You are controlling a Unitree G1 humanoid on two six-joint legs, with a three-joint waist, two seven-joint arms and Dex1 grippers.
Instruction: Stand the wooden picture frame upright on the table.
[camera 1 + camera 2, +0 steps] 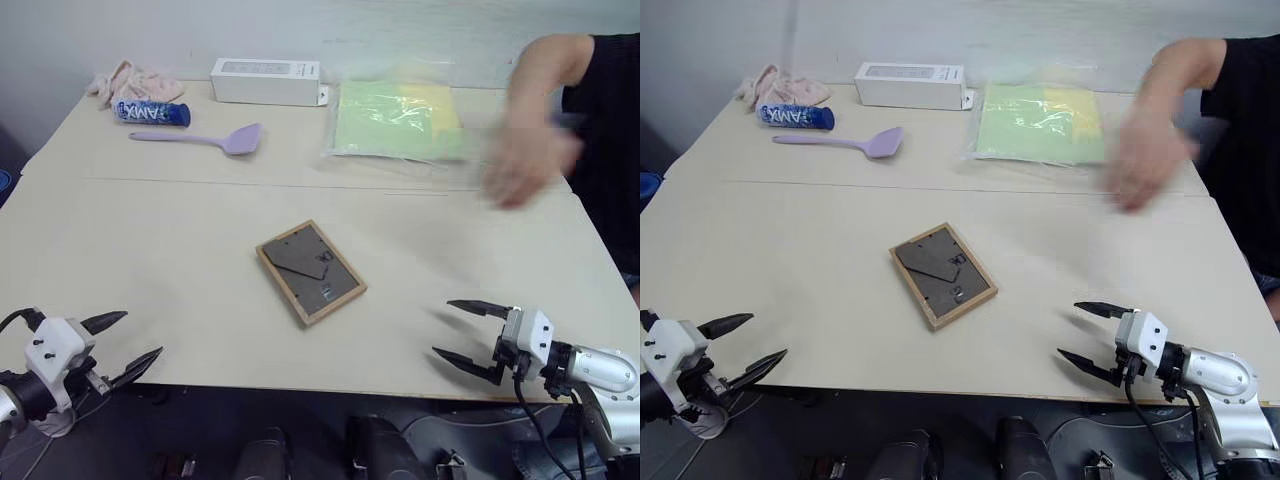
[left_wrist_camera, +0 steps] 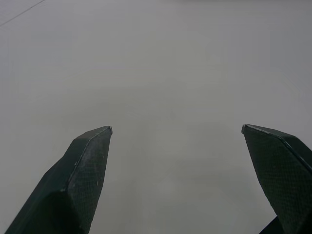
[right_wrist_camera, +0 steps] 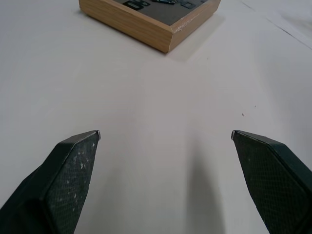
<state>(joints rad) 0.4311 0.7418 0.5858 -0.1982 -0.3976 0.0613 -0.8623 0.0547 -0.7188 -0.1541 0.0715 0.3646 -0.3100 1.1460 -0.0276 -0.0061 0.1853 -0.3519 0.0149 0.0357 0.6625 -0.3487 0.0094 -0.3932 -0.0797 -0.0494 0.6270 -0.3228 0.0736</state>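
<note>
pale tabletop (image 1: 150, 250) runs wide and mostly bare under both arms, with a thin seam crossing it behind the wooden picture frame (image 1: 311, 272). that frame lies flat, back board up and its stand folded in, near the middle of the table and well short of the seam. its long axis runs on a diagonal, from the far left corner to the near right corner.

right gripper (image 1: 468, 337) hovers by the near edge with its fingers spread wide and nothing between them; the frame sits ahead of it and toward the left, with its near corner in the right wrist view. left gripper (image 1: 125, 346) hangs at the near left edge, likewise spread and holding nothing, with bare table in front. judging by the gap, the right arm looks the nearer of the two, and clearly so.

open room surrounds the frame on every side. a spatula (image 1: 215, 138), a white box (image 1: 265, 82), a blue tube (image 1: 152, 113), a pink cloth (image 1: 130, 78) and a green packet (image 1: 395, 118) all lie beyond the seam, well apart. a person's hand (image 1: 525, 165) hangs over the far right, blurred.
</note>
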